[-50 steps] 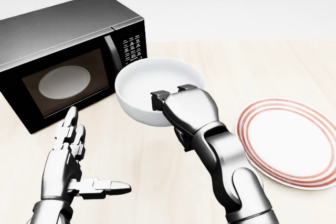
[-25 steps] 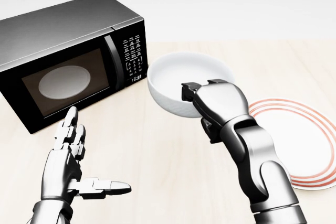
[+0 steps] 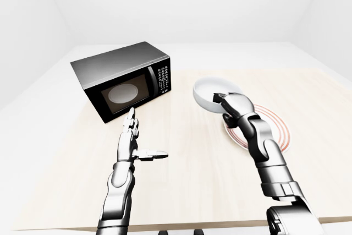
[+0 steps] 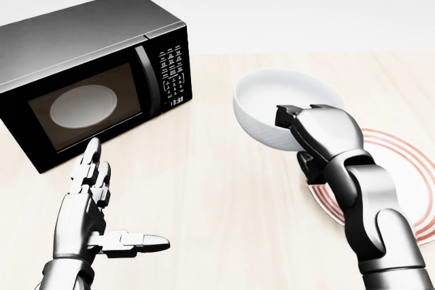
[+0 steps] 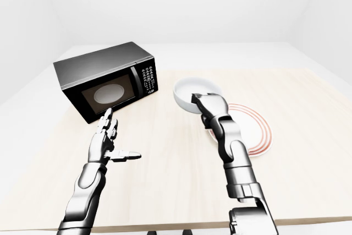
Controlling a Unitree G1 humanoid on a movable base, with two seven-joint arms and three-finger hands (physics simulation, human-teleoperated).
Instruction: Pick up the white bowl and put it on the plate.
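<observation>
R hand clenched on near rim of bowl, bowl held off the table, tilted a bit. Plate lies to head-view right of bowl and lower, w/ bowl just short of its left edge (partly hidden by forearm). Next, prob.: carry right, then lower. L hand released, fingers spread, idle near microwave.

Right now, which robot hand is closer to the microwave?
Left. The left hand hovers open just below the microwave door in the head view. The right hand is far off to the right, gripping the white bowl.
</observation>
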